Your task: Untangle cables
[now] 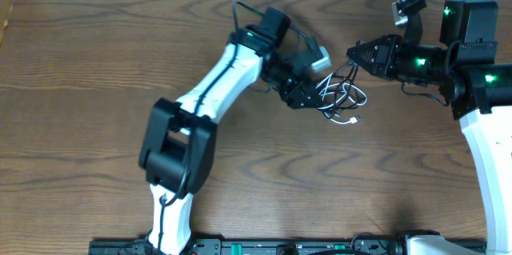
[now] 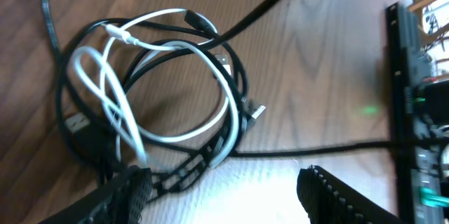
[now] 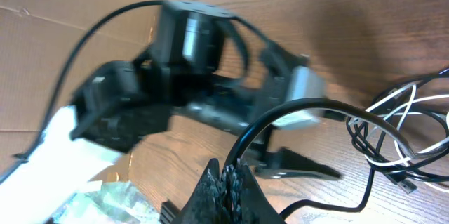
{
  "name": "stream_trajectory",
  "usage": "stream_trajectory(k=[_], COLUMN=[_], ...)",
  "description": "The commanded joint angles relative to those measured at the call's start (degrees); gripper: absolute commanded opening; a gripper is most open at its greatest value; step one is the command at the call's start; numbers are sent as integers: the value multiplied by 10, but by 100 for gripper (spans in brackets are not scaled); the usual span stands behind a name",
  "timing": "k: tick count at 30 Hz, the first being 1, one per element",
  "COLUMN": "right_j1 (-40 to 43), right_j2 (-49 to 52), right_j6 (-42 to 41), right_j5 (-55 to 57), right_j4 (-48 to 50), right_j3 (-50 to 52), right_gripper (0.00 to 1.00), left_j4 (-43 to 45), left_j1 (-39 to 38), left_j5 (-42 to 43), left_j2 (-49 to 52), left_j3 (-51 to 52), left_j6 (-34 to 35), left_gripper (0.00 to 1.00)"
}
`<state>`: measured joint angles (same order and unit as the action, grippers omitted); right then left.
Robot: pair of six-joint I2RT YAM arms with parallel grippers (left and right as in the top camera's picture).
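**Right pinches a black strand, left open at the bundle**

- Cable bundle [image 1: 340,99] hangs above the wooden table [image 1: 96,63], between the two grippers. It is not yet separated: the white cable [image 2: 175,137] and the black loops are coiled through each other.
- Right gripper [image 3: 228,175] is clenched on a black cable [image 3: 316,102]. The strand arcs up out of the pinch and runs down into the bundle. My read is that this is the anchor, lifting the bundle by one strand so the crossings open up.
- Left gripper [image 2: 223,178] is released, fingers wide apart, with part of the bundle between them. One finger [image 2: 130,192] sits at the near edge of the bundle, touching or just beside the outer black loop; I can't tell which. It looks placed to take a second strand and pull against the right's hold.
- A metal plug end [image 2: 256,112] sticks out on the side of the bundle away from that finger. This is a likely snag point if loops get dragged through.
- Risk: both cords are thin, so a wide-open close could grab several strands and tighten the knot.
- The task looks to be at an early stage.
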<state>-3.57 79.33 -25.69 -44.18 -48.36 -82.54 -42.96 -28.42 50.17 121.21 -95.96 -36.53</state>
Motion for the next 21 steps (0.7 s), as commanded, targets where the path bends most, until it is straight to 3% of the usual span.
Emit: stream_trajectory(k=[1,14,17,21], right_j1=[-1,-1,-1,2], right_j2=[-2,-2,-2,-2], right_j6=[1,7,9,11], right_j5=[-12,-12,-12,-12], right_j4=[-4,-17,-18,-23], right_j3=[-2,-2,-2,-2], right_gripper=[1,1,1,1], left_j4=[23,42,41,41], left_j1=[-15,-62,-70,-66], left_j5=[-16,-70,-77,-88], left_j2=[24,76,89,92], left_j3=[3,3,3,3], left_j6=[-20,-20,-20,-20], left_gripper=[71,70,60,35])
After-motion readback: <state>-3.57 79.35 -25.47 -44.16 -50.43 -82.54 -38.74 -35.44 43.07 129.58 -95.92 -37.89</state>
